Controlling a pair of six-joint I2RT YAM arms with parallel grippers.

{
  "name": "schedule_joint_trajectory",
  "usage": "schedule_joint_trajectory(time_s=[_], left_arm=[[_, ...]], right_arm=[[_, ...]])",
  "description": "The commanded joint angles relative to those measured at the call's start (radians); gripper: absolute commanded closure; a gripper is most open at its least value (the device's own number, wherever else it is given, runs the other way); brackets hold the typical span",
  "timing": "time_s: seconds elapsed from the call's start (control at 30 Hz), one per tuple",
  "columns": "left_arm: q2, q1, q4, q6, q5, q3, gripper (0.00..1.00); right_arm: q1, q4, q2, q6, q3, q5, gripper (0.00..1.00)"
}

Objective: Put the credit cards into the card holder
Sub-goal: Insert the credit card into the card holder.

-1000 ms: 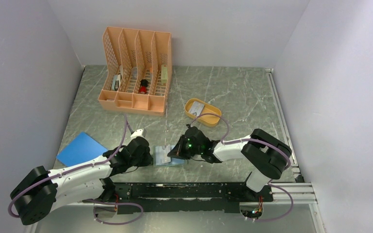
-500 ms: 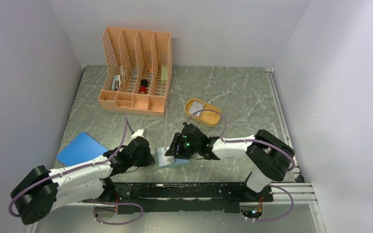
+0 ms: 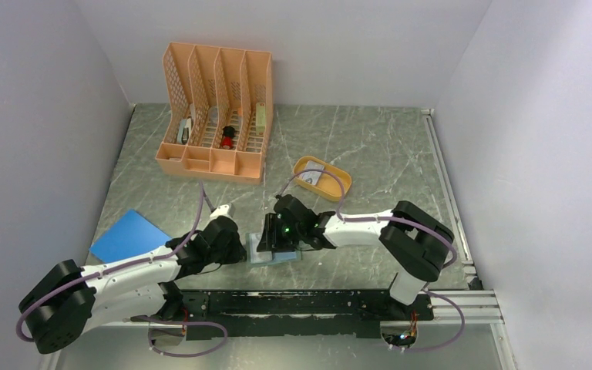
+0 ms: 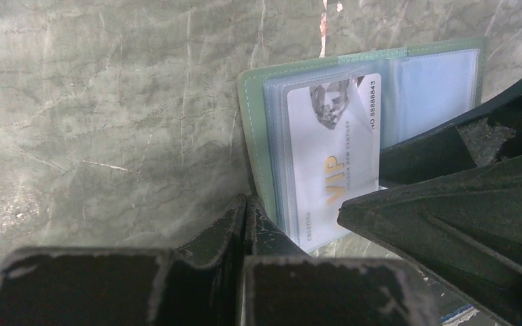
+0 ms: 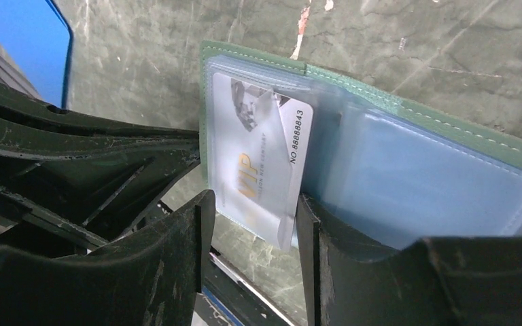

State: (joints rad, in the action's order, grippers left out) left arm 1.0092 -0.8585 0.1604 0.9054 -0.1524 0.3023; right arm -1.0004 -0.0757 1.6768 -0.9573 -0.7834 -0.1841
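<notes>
The card holder (image 3: 275, 257) lies open near the table's front edge, green rim and pale teal pockets showing in the left wrist view (image 4: 253, 122) and the right wrist view (image 5: 448, 197). A white "VIP" credit card (image 4: 329, 156) (image 5: 255, 170) sits partly under a clear pocket on its left half. My right gripper (image 3: 271, 240) (image 5: 251, 217) hangs over the holder, jaws apart, the card's near end between them. My left gripper (image 3: 240, 248) (image 4: 245, 204) is shut, its tips at the holder's left edge. Another card (image 3: 314, 171) lies in the orange tray (image 3: 341, 187).
A bright blue flat sheet (image 3: 127, 235) lies at the front left, also in the right wrist view (image 5: 27, 41). An orange file organizer (image 3: 216, 116) with small items stands at the back left. Both arms meet close together over the holder.
My right gripper has turned a little over the card holder. The left arm has stayed in place at the holder's left edge.
</notes>
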Motion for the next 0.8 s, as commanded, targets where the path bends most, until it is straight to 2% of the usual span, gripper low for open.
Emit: schedule_joint_trajectory(time_s=[0.0,0.13,0.27,0.5,0.63,0.77], left_arm=[[0.021,0.0,0.007,-0.012,0.033,0.001,0.95],[0.01,0.0,0.052,-0.016,0.007,0.012,0.95],[-0.025,0.0,0.126,-0.025,-0.054,0.035,0.93],[-0.097,-0.001,0.241,-0.046,-0.12,0.108,0.48],[-0.145,0.0,0.315,-0.059,-0.154,0.168,0.37],[-0.208,0.0,0.35,-0.079,-0.172,0.224,0.34]], right_arm=[[-0.037,0.044,0.032,0.066,-0.058,0.021,0.5],[-0.053,0.12,0.014,0.105,-0.092,0.078,0.48],[-0.055,0.179,-0.009,0.131,-0.12,0.111,0.37],[-0.046,0.319,-0.119,0.165,-0.181,0.169,0.24],[-0.004,0.433,-0.215,0.189,-0.224,0.238,0.22],[0.153,0.442,-0.363,0.174,-0.171,0.407,0.24]])
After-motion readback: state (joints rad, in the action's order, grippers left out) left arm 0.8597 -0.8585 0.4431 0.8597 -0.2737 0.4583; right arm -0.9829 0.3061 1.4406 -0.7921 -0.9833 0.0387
